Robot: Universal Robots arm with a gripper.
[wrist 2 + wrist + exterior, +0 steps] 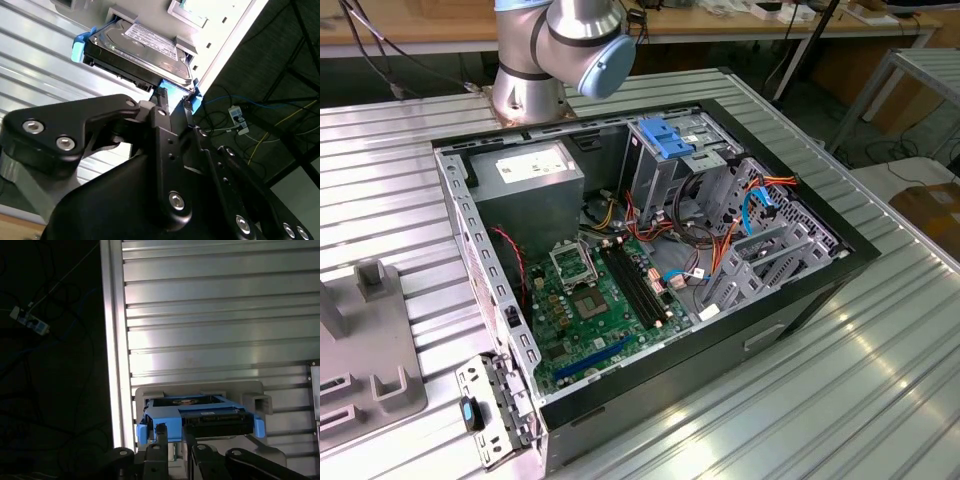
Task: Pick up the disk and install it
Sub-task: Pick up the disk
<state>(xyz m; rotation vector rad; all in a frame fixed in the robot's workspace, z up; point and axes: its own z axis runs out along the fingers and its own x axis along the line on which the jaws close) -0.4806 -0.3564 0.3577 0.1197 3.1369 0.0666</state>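
My hand (174,100) is clamped on the blue end rail of the disk (145,47). The disk stands upright in a grey holder (200,387) on the ribbed metal worktop (200,315), near its edge. Past the edge, a white power strip (30,320) lies on the dark floor.

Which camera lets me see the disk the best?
The second wrist view. There the disk shows its broad top face, its label and blue rail pieces at two corners. The first wrist view shows it end-on, just a thin edge in its blue frame, sitting in a grey holder.
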